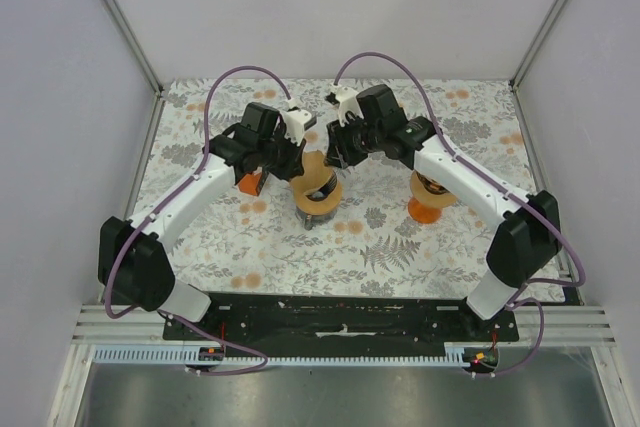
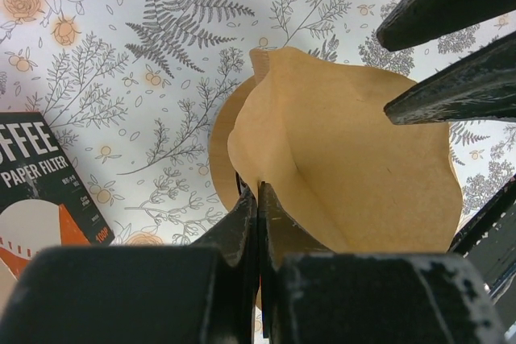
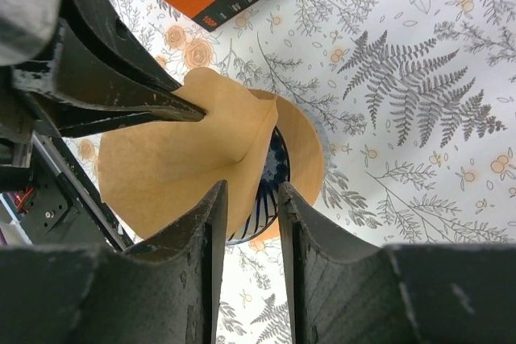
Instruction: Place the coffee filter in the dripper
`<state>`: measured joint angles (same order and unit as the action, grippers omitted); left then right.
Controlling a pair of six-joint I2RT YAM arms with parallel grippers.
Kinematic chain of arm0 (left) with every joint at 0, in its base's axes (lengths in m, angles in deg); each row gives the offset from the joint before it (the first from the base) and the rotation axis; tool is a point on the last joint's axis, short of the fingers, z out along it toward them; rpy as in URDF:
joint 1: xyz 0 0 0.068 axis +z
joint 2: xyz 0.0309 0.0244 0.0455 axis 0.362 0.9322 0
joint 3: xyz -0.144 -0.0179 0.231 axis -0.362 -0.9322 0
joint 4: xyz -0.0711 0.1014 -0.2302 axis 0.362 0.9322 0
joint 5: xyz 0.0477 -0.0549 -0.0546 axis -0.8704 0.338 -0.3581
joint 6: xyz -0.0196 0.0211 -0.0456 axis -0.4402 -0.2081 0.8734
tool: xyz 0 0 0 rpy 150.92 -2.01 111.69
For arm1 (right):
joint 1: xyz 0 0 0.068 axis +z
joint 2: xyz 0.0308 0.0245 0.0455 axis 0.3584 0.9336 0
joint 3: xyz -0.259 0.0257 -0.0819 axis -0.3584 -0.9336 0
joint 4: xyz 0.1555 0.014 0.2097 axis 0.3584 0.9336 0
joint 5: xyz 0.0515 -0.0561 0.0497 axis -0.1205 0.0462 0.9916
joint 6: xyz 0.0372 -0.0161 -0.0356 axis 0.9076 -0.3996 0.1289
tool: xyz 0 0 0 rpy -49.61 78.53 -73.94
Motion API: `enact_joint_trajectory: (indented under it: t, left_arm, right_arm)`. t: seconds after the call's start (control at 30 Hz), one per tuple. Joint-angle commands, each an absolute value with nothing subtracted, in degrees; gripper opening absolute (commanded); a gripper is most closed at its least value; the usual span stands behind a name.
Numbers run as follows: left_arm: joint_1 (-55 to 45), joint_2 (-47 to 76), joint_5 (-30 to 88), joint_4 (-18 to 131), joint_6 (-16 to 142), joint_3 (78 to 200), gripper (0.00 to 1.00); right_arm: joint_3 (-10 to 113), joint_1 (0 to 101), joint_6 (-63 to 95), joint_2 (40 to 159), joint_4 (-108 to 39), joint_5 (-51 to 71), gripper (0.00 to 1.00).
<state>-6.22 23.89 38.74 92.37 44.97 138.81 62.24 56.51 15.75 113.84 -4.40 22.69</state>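
The brown coffee filter (image 1: 318, 179) is right over the dripper (image 3: 272, 168), whose dark ribs show in the right wrist view and the top external view. The left claw (image 2: 258, 192) is pinching the filter's edge, and the right claw (image 3: 251, 192) is spread a little around its fold.

The whole table (image 1: 380, 247) is taken in by the top external view from high above and behind the base plate (image 1: 340, 312), facing down and forward, from well off. The left wrist view is set just behind the left gripper (image 2: 258, 192) and aimed along its fingers, close upon the coffee filter (image 2: 347, 159). The right wrist view is set likewise behind the right gripper (image 3: 251, 192), facing that filter's opposite side. Filter and filter box (image 2: 44, 191) are shared by all 3 views.
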Motion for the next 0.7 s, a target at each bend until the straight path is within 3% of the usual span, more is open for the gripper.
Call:
enact_joint_trajectory:
  t: [0.0, 0.07, 0.27, 0.37, 0.5, 0.67]
  left_arm:
    - [-6.02, 23.14, 39.06, 88.82, 44.89, 138.87, 0.03]
    - [-6.02, 23.23, 39.85, 88.99, 44.71, 139.49, 0.09]
    - [-5.94, 23.23, 41.26, 91.28, 44.18, 142.03, 0.46]
    - [-5.41, 23.05, 41.08, 92.68, 44.44, 143.79, 0.58]
    - [-3.92, 22.44, 43.45, 94.7, 45.15, 146.43, 0.64]
    - [-0.67, 21.65, 43.46, 96.37, 47.51, 148.19, 0.66]
  right_arm:
    - [65.5, 56.51, 14.24, 110.45, -5.81, 22.42, 0.39]
    - [64.97, 56.77, 13.98, 109.83, -5.72, 22.69, 0.39]
    - [64.53, 57.56, 13.8, 109.66, -5.72, 24.01, 0.38]
    - [64.97, 58.53, 13.1, 109.92, -5.81, 24.54, 0.34]
    - [66.11, 59.58, 12.83, 112.11, -5.55, 25.24, 0.25]
    - [66.55, 60.11, 13.71, 114.57, -5.19, 24.45, 0.1]
